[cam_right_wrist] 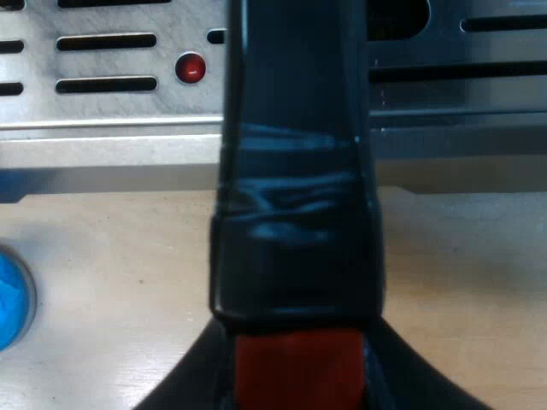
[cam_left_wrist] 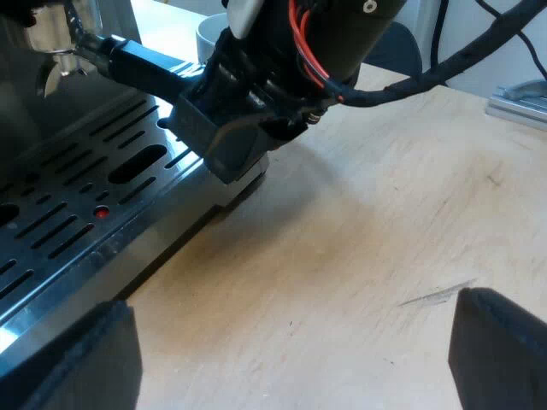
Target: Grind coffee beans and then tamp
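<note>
Left pincer (cam_left_wrist: 295, 359) hovering over bare bench (cam_left_wrist: 367, 239), fingers standing wide apart, gripping nothing. Right pincer (cam_left_wrist: 229, 141) clamping holder (cam_right_wrist: 295, 213) by dark handle, at red end (cam_right_wrist: 295, 371). Holder sitting at espresso machine (cam_left_wrist: 77, 213) front, handle projecting over slotted tray (cam_right_wrist: 111, 64). Blue tamper (cam_right_wrist: 10, 299) resting on bench near machine. White mug (cam_left_wrist: 209, 38) standing beyond right pincer.

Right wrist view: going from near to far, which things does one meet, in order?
Nearest first: red end → dark handle → table → drip tray.
</note>
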You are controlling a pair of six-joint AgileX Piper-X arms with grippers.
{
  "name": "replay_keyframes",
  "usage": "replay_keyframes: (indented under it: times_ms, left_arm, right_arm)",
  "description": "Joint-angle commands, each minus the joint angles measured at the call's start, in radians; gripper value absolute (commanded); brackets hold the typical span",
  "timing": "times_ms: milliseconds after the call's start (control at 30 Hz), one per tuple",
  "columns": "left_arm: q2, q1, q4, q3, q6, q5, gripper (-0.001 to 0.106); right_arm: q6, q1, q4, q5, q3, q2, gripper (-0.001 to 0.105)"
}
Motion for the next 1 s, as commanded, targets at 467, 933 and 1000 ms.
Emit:
replay_keyframes:
  times_ms: [467,933,1000]
  left_arm:
    - [-0.004,-0.003,-0.018,-0.001,-0.001,0.003,0.078]
    - [-0.004,-0.003,-0.018,-0.001,-0.001,0.003,0.078]
    - [-0.004,-0.003,-0.018,-0.001,-0.001,0.003,0.078]
  right_arm:
    - [-0.034,0.002,-0.012,-0.027,-0.004,-0.002,0.0]
    - [0.023,0.056,0.042,-0.003,-0.004,-0.002,0.0]
    - [0.025,0.06,0.058,0.014,-0.004,-0.002,0.0]
